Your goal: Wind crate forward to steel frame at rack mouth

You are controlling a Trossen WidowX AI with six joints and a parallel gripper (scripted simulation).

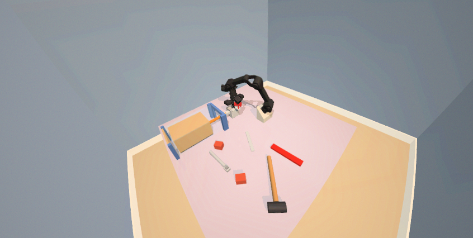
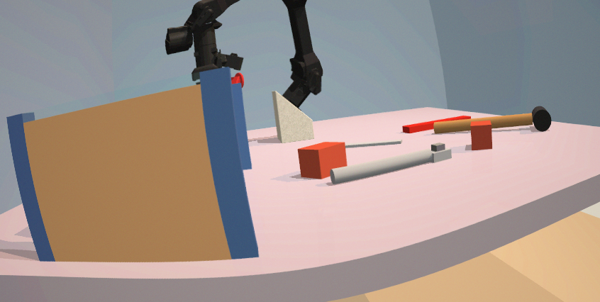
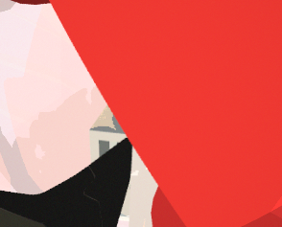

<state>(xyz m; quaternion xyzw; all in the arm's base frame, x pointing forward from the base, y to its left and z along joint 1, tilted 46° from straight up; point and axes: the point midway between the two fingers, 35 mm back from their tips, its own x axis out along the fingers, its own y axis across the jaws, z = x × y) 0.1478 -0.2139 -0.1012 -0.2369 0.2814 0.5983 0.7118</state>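
Note:
My gripper [image 1: 235,102] is shut on the red winch handle [image 1: 237,104] [image 2: 238,79] [image 3: 181,95], just above the pale winch [image 1: 233,113]. The handle fills much of the wrist view, with one black fingertip below left. Its square key and the round hole are hidden, so I cannot tell whether the key is seated. The tan crate [image 1: 195,132] [image 2: 121,174] sits flat in the cubby. An orange strap [image 1: 215,119] runs from it through the blue steel frame [image 1: 225,122] to the winch. A gap separates the crate's front from this frame.
Two orange-red blocks [image 1: 218,144] [image 1: 240,179], a grey bar tool [image 1: 218,160] [image 2: 381,164], a thin pale strip [image 1: 250,141], a red bar [image 1: 286,155] and a mallet [image 1: 273,180] [image 2: 503,120] lie on the bench. The blue rear posts [image 1: 173,151] flank the crate's back.

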